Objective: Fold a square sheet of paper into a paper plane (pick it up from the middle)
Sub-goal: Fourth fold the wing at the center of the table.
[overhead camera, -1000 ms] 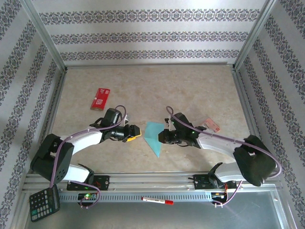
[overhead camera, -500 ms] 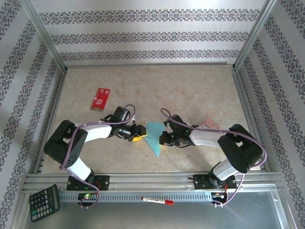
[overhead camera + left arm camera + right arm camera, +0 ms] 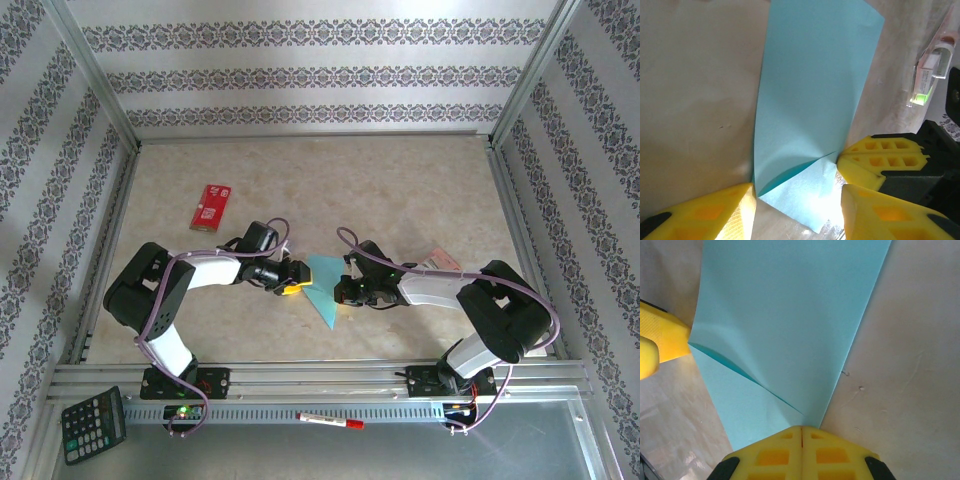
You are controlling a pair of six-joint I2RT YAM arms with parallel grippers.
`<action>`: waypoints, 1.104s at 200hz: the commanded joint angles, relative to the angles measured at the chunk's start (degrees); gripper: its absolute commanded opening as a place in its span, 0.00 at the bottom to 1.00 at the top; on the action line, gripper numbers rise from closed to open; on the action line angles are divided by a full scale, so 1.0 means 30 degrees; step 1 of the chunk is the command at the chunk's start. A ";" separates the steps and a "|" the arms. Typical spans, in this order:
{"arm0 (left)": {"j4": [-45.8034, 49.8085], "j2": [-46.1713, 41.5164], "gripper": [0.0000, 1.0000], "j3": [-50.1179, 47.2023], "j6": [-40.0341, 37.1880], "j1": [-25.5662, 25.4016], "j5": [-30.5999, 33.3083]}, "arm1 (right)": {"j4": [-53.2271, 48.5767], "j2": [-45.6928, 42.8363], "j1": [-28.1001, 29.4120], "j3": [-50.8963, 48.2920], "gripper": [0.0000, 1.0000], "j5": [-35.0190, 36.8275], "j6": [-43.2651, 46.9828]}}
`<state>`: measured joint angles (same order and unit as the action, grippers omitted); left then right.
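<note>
The square sheet of paper lies on the table folded into a narrow light teal shape, pointed toward the near edge. One flap is slightly raised along a diagonal crease. My left gripper is at the sheet's left edge. It is open, and its yellow fingers straddle the sheet's left corner without pinching it. My right gripper is at the sheet's right edge. Its jaws are shut together, and the tips rest on the paper's edge where the crease ends. Its yellow fingers also appear in the left wrist view.
A red rectangular packet lies at the back left. A small pink-and-white packet sits behind the right arm. A calculator and a marker pen rest on the metal rail in front of the bases.
My left gripper has slid right up to the paper's left edge and narrowed a little. The right jaws have closed fully. The paper has stayed in place.
</note>
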<state>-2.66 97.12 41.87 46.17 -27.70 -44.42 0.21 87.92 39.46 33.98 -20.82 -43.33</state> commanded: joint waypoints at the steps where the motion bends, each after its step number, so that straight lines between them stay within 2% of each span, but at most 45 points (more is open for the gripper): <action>1: -0.0957 0.0278 0.47 0.0287 0.0428 -0.0166 -0.0541 | -0.0470 0.0096 -0.0233 -0.0486 0.00 0.0730 -0.0118; 72: -0.0977 -0.0206 0.40 0.0257 -0.0097 -0.0148 -0.0775 | -0.0481 0.0288 -0.0213 -0.0400 0.00 0.0619 0.0015; 118: -0.0484 0.0446 0.24 0.0740 -0.0954 -0.0140 -0.0548 | -0.0586 0.0668 -0.0267 -0.0007 0.00 -0.0022 0.0879; 146: -0.0130 0.0705 0.11 0.1022 -0.1002 -0.0157 -0.0073 | -0.1279 0.0613 -0.0354 0.0565 0.00 -0.0304 0.2278; 182: -0.0190 -0.0428 0.00 0.0351 0.0666 -0.0184 0.0532 | -0.3601 -0.0308 -0.0372 0.2282 0.13 -0.0365 0.4680; 221: 0.0388 -0.3360 0.00 -0.1195 0.3254 -0.0252 0.2529 | -0.4834 -0.1844 0.1375 0.3237 0.27 0.1826 0.5163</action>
<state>-3.18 92.79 40.56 49.65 -27.70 -41.54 -10.35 85.86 39.86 41.56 -20.12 -30.68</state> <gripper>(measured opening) 0.050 0.242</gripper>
